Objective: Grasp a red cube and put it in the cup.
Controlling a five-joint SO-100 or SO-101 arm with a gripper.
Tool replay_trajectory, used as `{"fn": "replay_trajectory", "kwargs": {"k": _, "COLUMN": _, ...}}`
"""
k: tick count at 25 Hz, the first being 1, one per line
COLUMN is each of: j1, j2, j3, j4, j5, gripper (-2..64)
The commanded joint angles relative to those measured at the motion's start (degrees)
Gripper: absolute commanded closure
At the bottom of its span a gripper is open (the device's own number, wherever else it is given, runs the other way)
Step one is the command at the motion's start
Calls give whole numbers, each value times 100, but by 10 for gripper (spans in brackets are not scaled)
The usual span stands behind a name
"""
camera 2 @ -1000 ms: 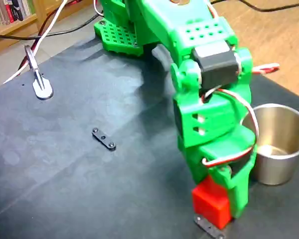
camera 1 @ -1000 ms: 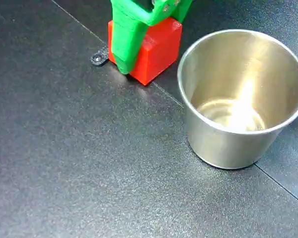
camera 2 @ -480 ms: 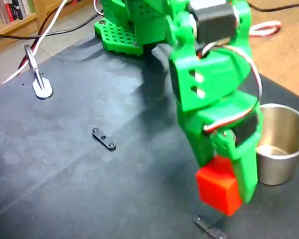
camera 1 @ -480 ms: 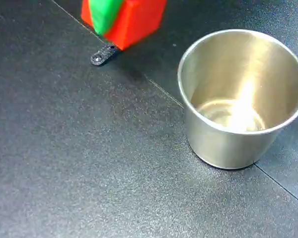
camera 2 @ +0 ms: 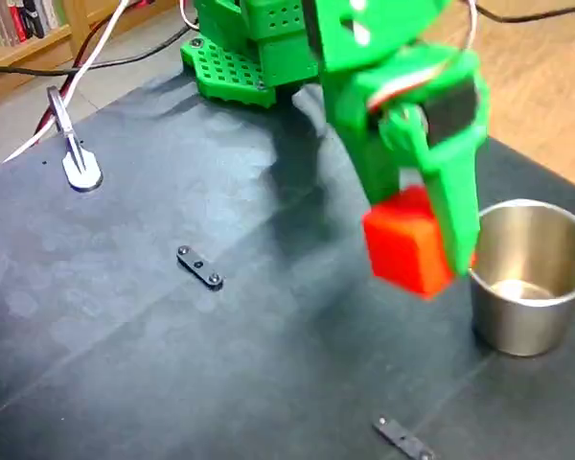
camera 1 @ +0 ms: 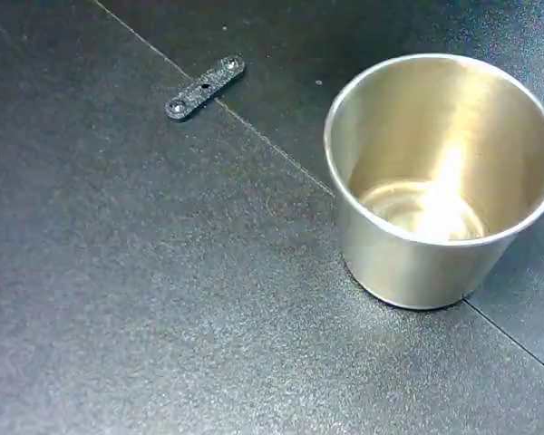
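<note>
**Red cube aloft, left of the cup**

No legible writing anywhere. In a fixed view: open black mat (camera 2: 125, 364) at left, small black bracket (camera 2: 199, 267), then green gripper (camera 2: 431, 273) clamped on red cube (camera 2: 405, 243), airborne beside steel cup (camera 2: 527, 278) at right edge. In the closer fixed view, only a bracket (camera 1: 205, 87) and cup (camera 1: 440, 172), interior empty.

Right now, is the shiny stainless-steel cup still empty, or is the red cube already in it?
Empty. The shiny stainless-steel cup shows only its bare base; the bright red cube hangs in the green gripper, above the mat beside the cup.
</note>
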Motion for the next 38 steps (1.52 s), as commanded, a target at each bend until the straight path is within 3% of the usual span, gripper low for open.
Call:
{"fn": "replay_trajectory", "kwargs": {"k": 1, "j1": -272, "j2": 765, "j3": 149, "j4": -35, "j5": 97, "gripper": 621}}
{"fn": "replay_trajectory", "kwargs": {"k": 5, "j1": -712, "j2": 1072, "j3": 149, "j4": -35, "j5": 193, "gripper": 621}}
{"fn": "replay_trajectory", "kwargs": {"k": 16, "j1": -1327, "j2": 984, "j3": 62, "j4": -35, "j5": 1811, "gripper": 621}}
{"fn": "replay_trajectory", "kwargs": {"k": 38, "j1": -1450, "j2": -457, "j3": 53, "j4": -35, "j5": 1942, "gripper": 621}}
